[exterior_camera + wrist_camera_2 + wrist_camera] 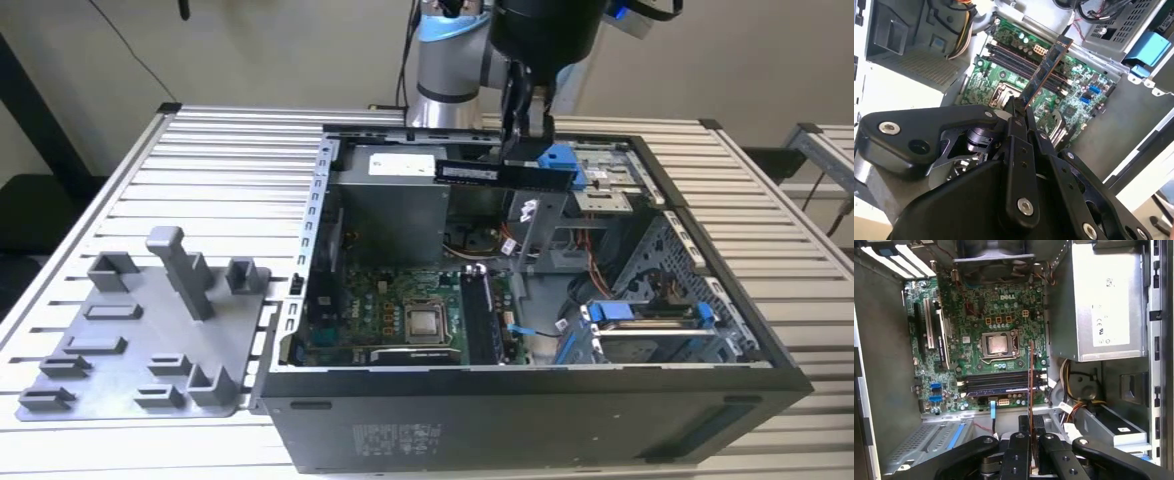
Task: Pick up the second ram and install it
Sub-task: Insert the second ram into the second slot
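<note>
My gripper hangs over the back of the open computer case, shut on the second ram, a thin dark stick held level and pointing toward the exterior view's left. In the second wrist view the stick juts out from between the fingertips above the green motherboard. The first wrist view has it edge-on, crossing over the long black memory slots beside the processor socket. The stick is well above the board and touches nothing.
A gray plastic tray with upright posts lies on the slatted table at the exterior view's left. Inside the case are the power supply, bundled cables, a blue drive bracket and a metal drive cage.
</note>
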`<state>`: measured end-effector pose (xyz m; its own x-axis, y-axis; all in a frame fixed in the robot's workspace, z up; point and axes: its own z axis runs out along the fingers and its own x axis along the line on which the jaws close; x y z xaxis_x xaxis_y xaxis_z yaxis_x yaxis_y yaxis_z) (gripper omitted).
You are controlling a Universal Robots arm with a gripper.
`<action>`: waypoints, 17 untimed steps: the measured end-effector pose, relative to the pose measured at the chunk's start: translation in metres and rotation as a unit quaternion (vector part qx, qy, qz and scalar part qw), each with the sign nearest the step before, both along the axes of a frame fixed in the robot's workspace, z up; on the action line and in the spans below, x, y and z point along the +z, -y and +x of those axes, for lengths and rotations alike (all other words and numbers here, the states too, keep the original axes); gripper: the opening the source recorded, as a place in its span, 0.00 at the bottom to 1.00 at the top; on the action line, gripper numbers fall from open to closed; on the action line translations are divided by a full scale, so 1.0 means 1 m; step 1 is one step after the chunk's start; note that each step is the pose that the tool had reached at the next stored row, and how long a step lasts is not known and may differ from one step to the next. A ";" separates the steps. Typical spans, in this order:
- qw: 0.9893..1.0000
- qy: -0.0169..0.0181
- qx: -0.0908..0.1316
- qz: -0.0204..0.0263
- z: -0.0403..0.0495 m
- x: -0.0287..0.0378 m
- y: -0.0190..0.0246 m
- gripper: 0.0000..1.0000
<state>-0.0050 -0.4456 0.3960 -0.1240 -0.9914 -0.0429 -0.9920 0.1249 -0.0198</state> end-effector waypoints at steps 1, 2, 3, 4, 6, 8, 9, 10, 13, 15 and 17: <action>1.000 0.000 -0.006 0.000 0.0000 0.0000 0.0002 0.14; 1.000 0.000 -0.012 0.000 0.0000 -0.0001 0.0002 0.14; 1.000 0.000 -0.020 0.000 0.0000 -0.0002 0.0002 0.14; 1.000 0.000 -0.027 0.000 0.0000 -0.0004 0.0002 0.14; 0.999 0.000 -0.043 0.000 0.0000 -0.0005 0.0003 0.14; 0.998 0.000 -0.058 0.000 0.0000 -0.0006 0.0003 0.14; 0.998 0.000 -0.064 0.000 0.0000 -0.0005 0.0003 0.14; 0.998 0.000 -0.069 0.000 0.0000 -0.0005 0.0003 0.14; 0.996 0.000 -0.084 0.000 0.0000 -0.0006 0.0004 0.14; 0.995 0.000 -0.096 0.000 0.0001 -0.0007 0.0005 0.14; 0.994 0.000 -0.110 0.000 0.0001 -0.0008 0.0005 0.14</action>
